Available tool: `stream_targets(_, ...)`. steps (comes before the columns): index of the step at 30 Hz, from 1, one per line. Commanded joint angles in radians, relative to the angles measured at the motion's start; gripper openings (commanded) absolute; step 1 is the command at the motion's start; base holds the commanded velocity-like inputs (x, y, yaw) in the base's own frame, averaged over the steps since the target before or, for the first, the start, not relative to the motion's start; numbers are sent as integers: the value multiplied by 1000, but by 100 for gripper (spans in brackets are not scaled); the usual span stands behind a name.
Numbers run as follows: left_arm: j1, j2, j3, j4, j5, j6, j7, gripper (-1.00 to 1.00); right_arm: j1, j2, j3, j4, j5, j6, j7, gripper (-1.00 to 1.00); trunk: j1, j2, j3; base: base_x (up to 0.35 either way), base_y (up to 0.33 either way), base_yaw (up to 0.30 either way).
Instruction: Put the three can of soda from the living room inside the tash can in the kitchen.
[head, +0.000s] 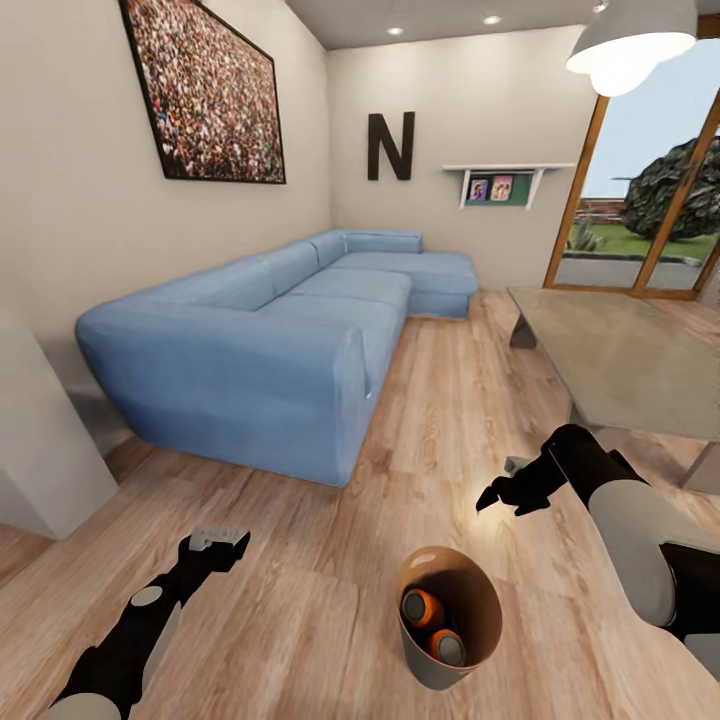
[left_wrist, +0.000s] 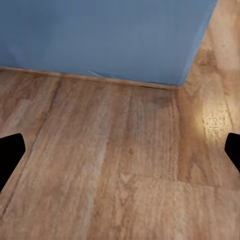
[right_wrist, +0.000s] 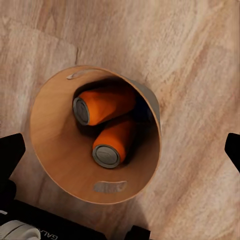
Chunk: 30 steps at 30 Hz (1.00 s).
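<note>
Tan-walled round tapered bin (head: 447, 618), standing on the pale wood plank floor (head: 330, 470) just in front of the base, between the two arms. Two bright orange cylinders with grey tops (right_wrist: 107, 125) lying inside, touching, tilted against the darker inner wall. Dark blue one possibly tucked behind them in the shadow; cannot tell. Right pincer (head: 498, 494) black, hovering above and beside the rim, spread wide, carrying nothing. Left pincer (head: 219, 541) out over bare floor, equally wide and unladen, facing the base of the long light blue corner sofa (head: 290, 340). Grey low desk (head: 620, 360) farther off at the right, glass doors beyond.

Likely trouble: bin sitting in the living room, not the kitchen, so presumably to be carried. Thin rim, tapered smooth wall, loose cargo inside. Risk of tipping on a one-sided lift, cans rolling out across the planks. Risk also of knocking the rim with the descending right arm.
</note>
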Motion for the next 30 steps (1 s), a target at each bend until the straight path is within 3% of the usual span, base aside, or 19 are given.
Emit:
stream_targets(1, 0, 0, 0, 0, 0, 0, 0, 100, 0, 0, 0, 0, 0, 0, 0, 100, 0, 0, 4, 0, 0, 0)
stream_targets(17, 0, 0, 0, 0, -2, 2, 1, 100, 0, 0, 0, 0, 0, 0, -7, 100, -8, 4, 66, 0, 0, 0)
stream_targets(30, -1, 0, -1, 0, -3, 2, 1, 100, 2, 3, 0, 3, 0, 0, -54, 100, -13, 7, 108, 0, 0, 0)
